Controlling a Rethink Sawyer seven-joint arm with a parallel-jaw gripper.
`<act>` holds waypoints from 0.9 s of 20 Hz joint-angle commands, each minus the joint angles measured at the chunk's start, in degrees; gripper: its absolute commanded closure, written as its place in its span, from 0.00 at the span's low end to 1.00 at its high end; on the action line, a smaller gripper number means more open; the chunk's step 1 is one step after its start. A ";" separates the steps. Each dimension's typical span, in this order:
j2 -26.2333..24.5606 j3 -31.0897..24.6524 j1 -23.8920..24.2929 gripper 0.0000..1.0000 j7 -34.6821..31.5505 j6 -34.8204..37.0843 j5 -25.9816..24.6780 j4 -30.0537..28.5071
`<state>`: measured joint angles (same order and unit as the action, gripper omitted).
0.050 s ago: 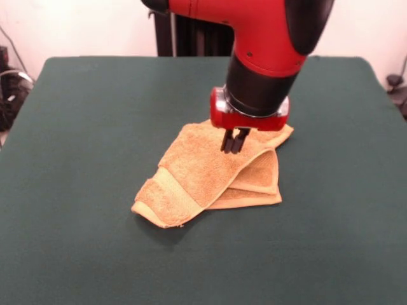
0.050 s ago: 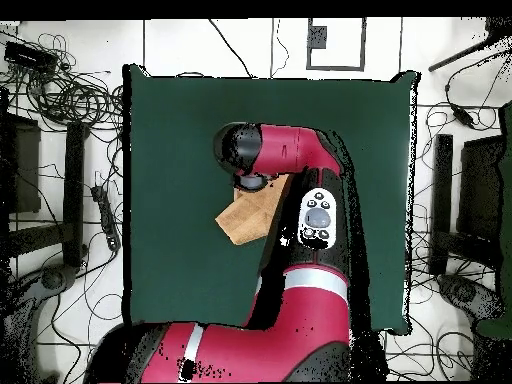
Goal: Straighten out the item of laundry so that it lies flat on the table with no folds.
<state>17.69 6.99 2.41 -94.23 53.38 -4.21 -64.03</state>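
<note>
Front view: the orange-tan towel [image 1: 210, 175] lies folded over itself on the green table [image 1: 82, 127]; the gripper [image 1: 234, 147], fingers together, hangs just above it.

One towel [image 1: 206, 175], folded, orange-tan, one woven band stripe [image 1: 180, 194] visible; one green table [image 1: 89, 127]; one red-black arm [image 2: 300, 160]; one gripper [image 1: 234, 147]

Orange-tan terry towel [image 1: 210, 175], folded over itself into a rumpled, roughly triangular heap, not flat. Lies near the middle of the dark green table [image 1: 95, 127], well clear of all its edges. Woven band stripe running across the front-left flap; a lower layer poking out beneath along the right side. Mostly hidden from overhead.
</note>
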 commanded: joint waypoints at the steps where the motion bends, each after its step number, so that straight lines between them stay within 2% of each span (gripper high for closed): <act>1: -1.57 -7.20 -1.32 1.00 -7.45 -8.57 1.23 -10.15; 9: -1.95 -6.32 -2.80 1.00 -11.37 -6.73 3.84 -8.44; 15: -4.23 -2.91 -6.17 1.00 -15.42 -4.82 3.22 -4.77; 18: -4.75 -2.54 -6.90 1.00 -17.76 -1.23 5.07 -3.81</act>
<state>16.99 7.10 -0.73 -94.23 47.85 -3.22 -65.48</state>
